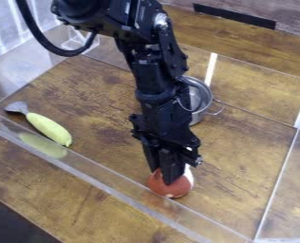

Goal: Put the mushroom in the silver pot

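The mushroom (171, 184), a small red-brown rounded cap, is low over the wooden table near the front transparent wall. My gripper (169, 177) points almost straight down and is shut on it, its dark fingers covering the top of the cap. I cannot tell whether the mushroom touches the table. The silver pot (203, 95) stands farther back, behind the arm, with only its right rim and a handle showing.
A long yellow-green banana-like item (47, 128) lies at the left on the table, by a small grey piece. Clear plastic walls (102, 180) run along the front and right sides of the wooden table (96, 95).
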Controlling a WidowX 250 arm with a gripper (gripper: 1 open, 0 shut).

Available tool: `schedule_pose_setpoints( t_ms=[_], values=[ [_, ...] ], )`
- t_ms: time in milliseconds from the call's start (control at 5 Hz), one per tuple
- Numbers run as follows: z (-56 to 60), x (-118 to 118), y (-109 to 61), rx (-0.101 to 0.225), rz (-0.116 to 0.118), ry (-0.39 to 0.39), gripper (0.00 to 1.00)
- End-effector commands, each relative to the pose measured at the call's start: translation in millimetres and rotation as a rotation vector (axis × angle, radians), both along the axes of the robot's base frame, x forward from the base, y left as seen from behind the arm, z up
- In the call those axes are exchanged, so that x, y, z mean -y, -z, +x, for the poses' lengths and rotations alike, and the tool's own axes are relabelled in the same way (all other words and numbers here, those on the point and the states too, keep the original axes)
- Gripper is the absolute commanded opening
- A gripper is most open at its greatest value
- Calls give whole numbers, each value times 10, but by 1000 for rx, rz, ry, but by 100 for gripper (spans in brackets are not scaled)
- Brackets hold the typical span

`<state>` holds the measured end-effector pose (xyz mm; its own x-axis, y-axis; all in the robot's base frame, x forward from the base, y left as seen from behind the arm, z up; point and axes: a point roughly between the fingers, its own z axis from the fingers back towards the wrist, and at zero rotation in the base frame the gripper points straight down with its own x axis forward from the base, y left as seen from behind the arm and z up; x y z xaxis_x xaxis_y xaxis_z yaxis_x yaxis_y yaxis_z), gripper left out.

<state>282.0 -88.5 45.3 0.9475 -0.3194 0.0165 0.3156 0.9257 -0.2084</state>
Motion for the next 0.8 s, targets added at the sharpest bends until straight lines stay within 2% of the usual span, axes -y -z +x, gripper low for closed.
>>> schedule_pose_setpoints(
  t_ms=[0, 600],
  values=[
    [8, -31, -243, 42, -1, 17, 0],
    [139, -10, -312, 82, -11, 99, 0]
  ],
)
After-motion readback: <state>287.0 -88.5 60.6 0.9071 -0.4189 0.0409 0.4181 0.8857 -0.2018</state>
